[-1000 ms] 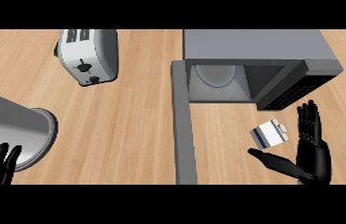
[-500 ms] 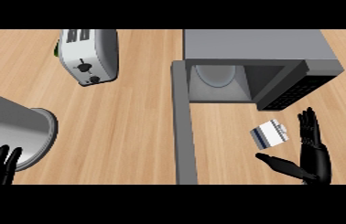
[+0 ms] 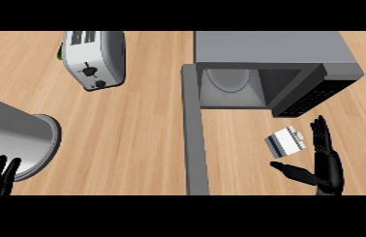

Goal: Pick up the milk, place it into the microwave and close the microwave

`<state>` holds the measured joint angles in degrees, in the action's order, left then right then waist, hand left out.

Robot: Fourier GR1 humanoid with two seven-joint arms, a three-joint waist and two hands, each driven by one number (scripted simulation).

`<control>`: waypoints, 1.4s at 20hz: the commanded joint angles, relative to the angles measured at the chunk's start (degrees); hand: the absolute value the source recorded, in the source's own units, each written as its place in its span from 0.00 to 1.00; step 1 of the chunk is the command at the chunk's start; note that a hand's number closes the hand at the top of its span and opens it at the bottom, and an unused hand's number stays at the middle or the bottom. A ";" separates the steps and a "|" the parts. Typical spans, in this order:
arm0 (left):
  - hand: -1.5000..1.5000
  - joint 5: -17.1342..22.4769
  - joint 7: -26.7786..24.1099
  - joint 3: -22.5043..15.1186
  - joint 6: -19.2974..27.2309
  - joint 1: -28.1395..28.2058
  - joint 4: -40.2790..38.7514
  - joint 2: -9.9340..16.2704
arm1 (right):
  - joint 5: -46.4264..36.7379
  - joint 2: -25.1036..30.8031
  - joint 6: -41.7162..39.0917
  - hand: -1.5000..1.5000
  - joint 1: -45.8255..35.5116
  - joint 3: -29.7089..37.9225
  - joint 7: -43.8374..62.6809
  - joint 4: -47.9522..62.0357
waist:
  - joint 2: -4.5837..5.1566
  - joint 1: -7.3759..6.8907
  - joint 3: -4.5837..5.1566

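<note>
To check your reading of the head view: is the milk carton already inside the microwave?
No. The milk carton stands on the counter in front of the open microwave, beside the right hand.

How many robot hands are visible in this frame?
2: the right hand beside the milk, open; the left hand at the lower left edge, mostly cut off.
</note>
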<state>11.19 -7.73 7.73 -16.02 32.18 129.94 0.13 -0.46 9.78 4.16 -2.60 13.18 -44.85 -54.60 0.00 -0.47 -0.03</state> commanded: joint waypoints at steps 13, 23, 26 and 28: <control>0.00 1.80 0.73 1.70 -1.96 1.24 0.69 0.45 | -0.09 3.17 -6.99 0.00 -11.53 2.43 -12.84 28.27 | 0.06 -0.16 -0.03; 0.00 4.23 -1.08 5.04 -2.30 -4.13 -5.64 2.89 | 0.34 6.00 -9.96 0.00 -15.99 5.27 -21.52 40.19 | 0.27 -0.41 -0.10; 0.00 1.48 -2.42 2.76 -1.93 -1.89 -4.37 1.02 | 2.21 5.02 -11.54 0.00 -19.71 6.96 -19.69 40.86 | 0.41 -0.96 -0.17; 0.00 3.45 -1.55 4.49 -2.23 -3.37 -5.40 2.13 | 2.91 2.78 -13.27 1.00 -19.52 6.82 -20.00 39.84 | 0.33 -0.63 -0.13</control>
<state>12.85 -9.24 10.10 -17.52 30.49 126.39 1.12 1.21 14.54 -5.16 -20.75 19.20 -59.99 -15.73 0.27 -1.07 -0.13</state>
